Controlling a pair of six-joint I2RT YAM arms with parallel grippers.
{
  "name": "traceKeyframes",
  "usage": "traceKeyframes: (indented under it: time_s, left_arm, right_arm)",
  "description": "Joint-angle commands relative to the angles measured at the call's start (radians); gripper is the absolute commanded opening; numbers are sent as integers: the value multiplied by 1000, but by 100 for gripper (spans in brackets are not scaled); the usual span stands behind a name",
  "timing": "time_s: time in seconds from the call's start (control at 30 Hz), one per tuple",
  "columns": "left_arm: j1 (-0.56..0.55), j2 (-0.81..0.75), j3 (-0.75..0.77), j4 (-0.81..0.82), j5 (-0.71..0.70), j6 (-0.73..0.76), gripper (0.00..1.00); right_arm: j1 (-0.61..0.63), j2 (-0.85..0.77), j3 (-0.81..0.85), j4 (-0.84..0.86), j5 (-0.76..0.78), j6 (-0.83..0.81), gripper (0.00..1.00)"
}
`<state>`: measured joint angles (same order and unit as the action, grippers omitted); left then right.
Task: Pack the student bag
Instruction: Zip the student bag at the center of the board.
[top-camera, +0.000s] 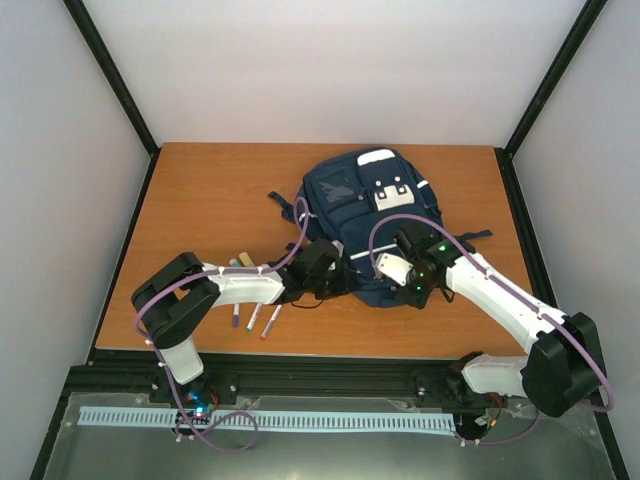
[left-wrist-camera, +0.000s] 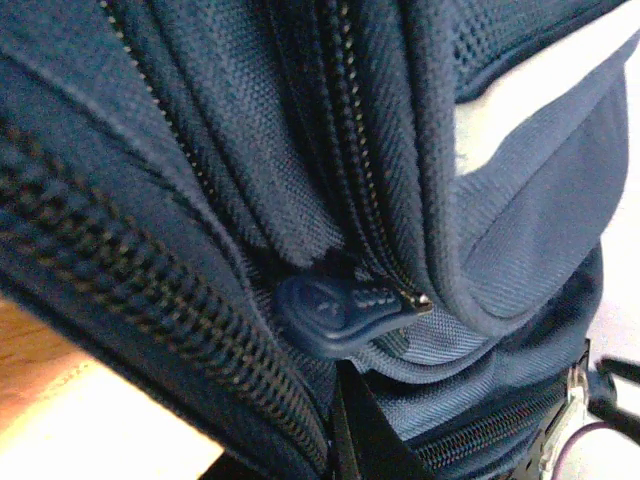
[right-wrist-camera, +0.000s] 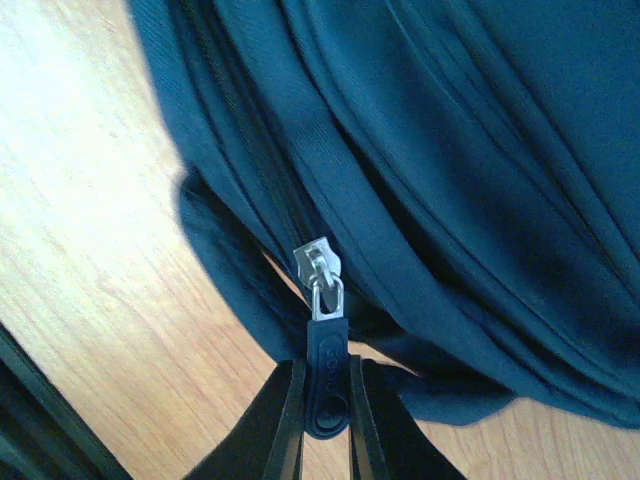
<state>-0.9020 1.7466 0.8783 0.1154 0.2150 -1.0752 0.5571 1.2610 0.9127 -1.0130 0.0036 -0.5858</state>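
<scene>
Much of the left gripper is hidden from you. From above it is a dark block pressed against the lower left edge of the backpack. In its own camera only a dark wedge shows at the bottom centre of the frame. The jaws are closed. The wedge meets the lower edge of a dark blue rubber pull, but you cannot tell whether the pull is actually pinched. That view is filled with folds of navy fabric and rows of zip teeth, soft with blur at the edges.

The right gripper is clearer. Its two fingers rise from the bottom of the frame, nearly together, and clamp a dark zip tab. The tab hangs from a silver slider on the bag's edge.

The backpack lies flat at the centre right of the wooden table, toward the far side. A pale patch faces up, and both arms overlap its lower edge. At the lower left a few pens lie on the table, their upper ends cut off by the left forearm crossing over them. A purple cable loops from that arm across the bag's left side.

No view shows the inside of the bag, so you cannot tell what it holds.
</scene>
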Motion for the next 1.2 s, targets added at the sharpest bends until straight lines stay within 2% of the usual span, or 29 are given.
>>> traceKeyframes:
  time_s: [0.0, 0.4, 0.73, 0.8, 0.83, 0.87, 0.93, 1.0, 1.07, 1.17]
  left_arm:
    - [7, -84, -26, -64, -85, 55, 1]
    - [23, -189, -131, -127, -145, 102, 1]
    - [162, -301, -182, -196, -131, 175, 1]
    - [178, -292, -167, -205, -99, 201, 2]
    - [179, -283, -154, -212, -84, 214, 5]
    - [179, -274, -146, -216, -74, 221, 12]
    - [179, -262, -148, -217, -69, 213, 41]
    - [180, -272, -161, -222, -74, 196, 60]
    - [178, -302, -173, -243, -85, 175, 67]
    - [140, -378, -178, -297, -154, 184, 69]
  right_arm:
    - [-104, -20, -17, -34, 71, -62, 3]
    - [-408, 38, -31, 84, 126, -222, 3]
    - [-430, 58, -40, 125, 109, -228, 3]
    - [-429, 52, -18, 99, 33, -219, 3]
    - [-428, 46, -1, 74, -24, -215, 3]
    - [-426, 38, 16, 51, -89, -211, 3]
    - [-419, 25, 43, 5, -217, -217, 3]
    - [-408, 21, 49, -23, -307, -232, 3]
    - [-391, 32, 41, -49, -371, -269, 8]
    - [-343, 70, 0, -44, -389, -310, 20]
